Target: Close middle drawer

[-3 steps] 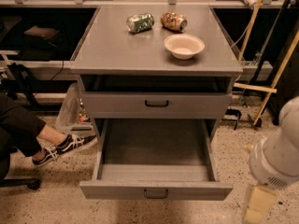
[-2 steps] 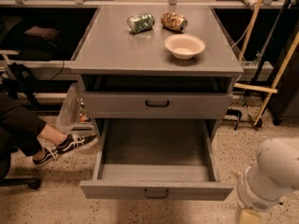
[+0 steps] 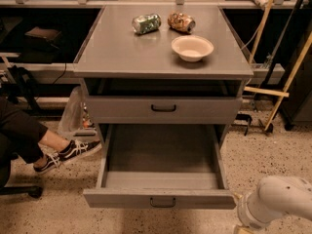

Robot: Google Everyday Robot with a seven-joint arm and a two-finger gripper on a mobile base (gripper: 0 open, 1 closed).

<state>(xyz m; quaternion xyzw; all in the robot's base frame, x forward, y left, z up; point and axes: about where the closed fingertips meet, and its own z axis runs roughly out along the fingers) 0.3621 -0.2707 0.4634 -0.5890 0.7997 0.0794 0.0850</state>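
Note:
The middle drawer point(image 3: 161, 152) is pulled far out of the grey cabinet, and its long flat tray is empty. Its front panel, with a small dark loop handle point(image 3: 162, 202), faces me low in the view. The drawer above it point(image 3: 163, 108) is nearly shut. My white arm point(image 3: 275, 204) comes in at the bottom right, just right of the open drawer's front corner. My gripper point(image 3: 242, 228) is at the bottom edge, mostly cut off, overlapping the front panel's right end in my view.
On the cabinet top point(image 3: 112, 48) lie a green can point(image 3: 146, 23), a brown crumpled can point(image 3: 181, 22) and a white bowl point(image 3: 192, 48). A seated person's leg and shoe point(image 3: 68, 152) reach in at the left. Wooden sticks point(image 3: 287, 89) lean at the right.
My arm has moved down and slightly left, toward the open drawer's right front corner. The drawer has not moved.

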